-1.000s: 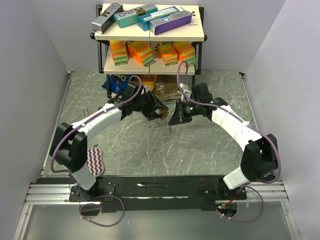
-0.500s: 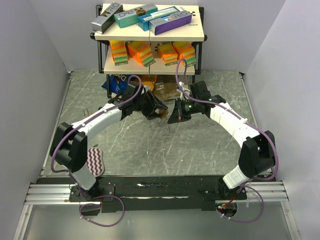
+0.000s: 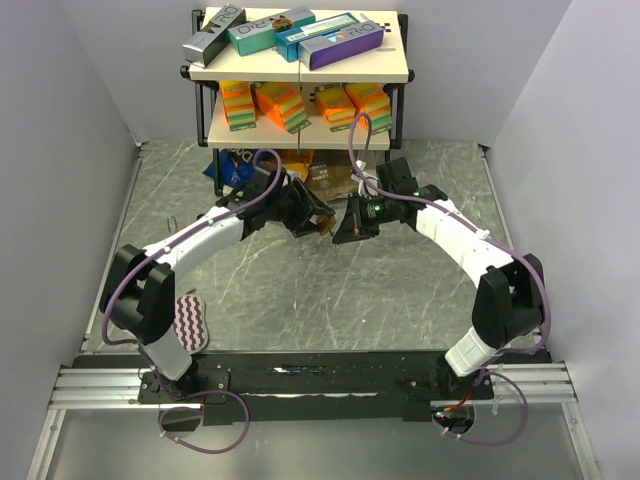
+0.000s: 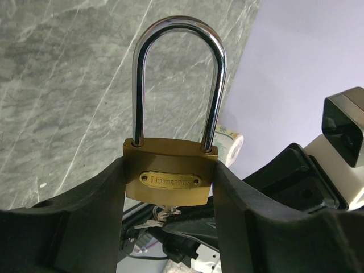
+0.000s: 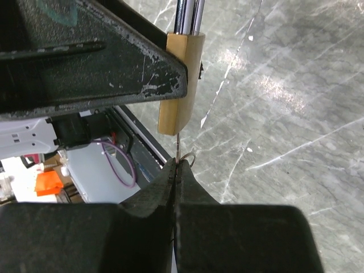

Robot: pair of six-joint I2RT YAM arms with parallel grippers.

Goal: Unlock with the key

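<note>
One brass padlock (image 4: 170,181), found clamped by the two sides of its body in the left gripper (image 3: 308,214); black fingers (image 4: 85,219) partly spread, to the width of the body and no wider. Held up above the grey marbled table (image 3: 400,290), near its middle. Steel shackle (image 4: 138,85) pointed away from the wrist, both legs seated in the body. Oval nameplate faced the left wrist camera; lettering too small to read. Keyway end turned toward the right gripper (image 5: 177,170).

One key (image 5: 178,147), pinched at its head by the right gripper, fingers pressed flat together on it. Thin blade stood out past the fingertips, in line with the padlock's lower end and touching it. Depth of entry into the keyway: could not tell. Small wire ring (image 5: 189,159) hung at the key's head, just beside the fingertips.

Both grippers met tip to tip over mid-table, left from the left side, right from the right, padlock and key between them.

Other holdings:
- One two-tier shelf unit (image 3: 300,72) at the far edge of the table.
- Several long boxes (image 3: 340,42) laid on its top tier.
- Stacked orange and green packs (image 3: 280,105) on its lower tier.
- Snack bags (image 3: 235,165) on the table beneath it.
- One oval item with wavy stripes (image 3: 190,322), beside the left arm's base, well apart from the padlock.
</note>
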